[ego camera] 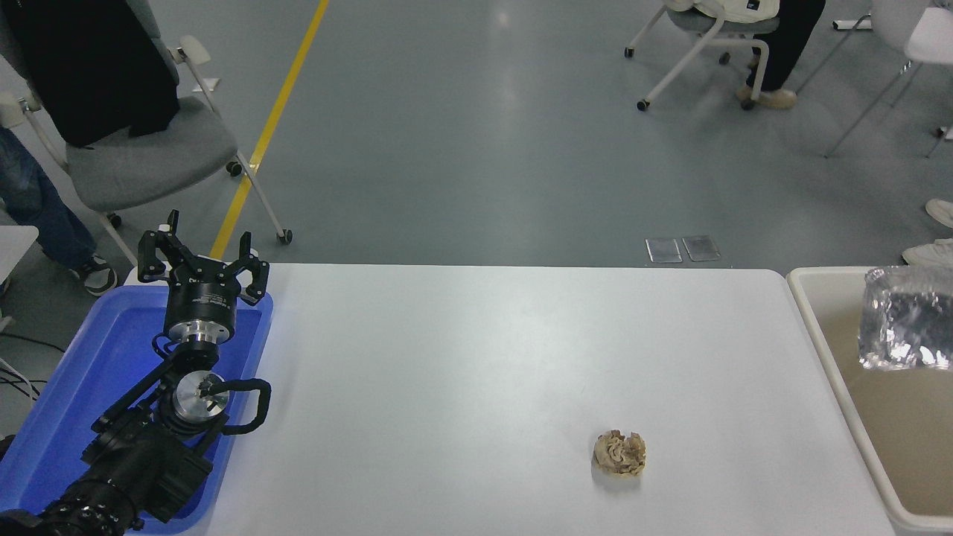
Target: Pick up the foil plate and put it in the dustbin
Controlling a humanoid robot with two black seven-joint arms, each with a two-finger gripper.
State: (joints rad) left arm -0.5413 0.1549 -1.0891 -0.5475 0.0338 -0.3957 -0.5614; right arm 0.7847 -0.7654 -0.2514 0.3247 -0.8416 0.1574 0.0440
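Observation:
The shiny silver foil plate (907, 318) shows at the right edge, blurred, inside the outline of the cream-beige dustbin (808, 313) and cut off by the picture's edge. What holds it, if anything, is out of view. The dustbin stands against the table's right end. My right gripper is not in view. My left gripper (202, 257) is parked at the lower left over the blue tray, open and empty.
A shallow blue tray (82, 372) lies at the table's left end under my left arm. A small crumpled tan paper wad (619, 452) sits on the white table near the front right. Chairs and people's legs are on the floor beyond.

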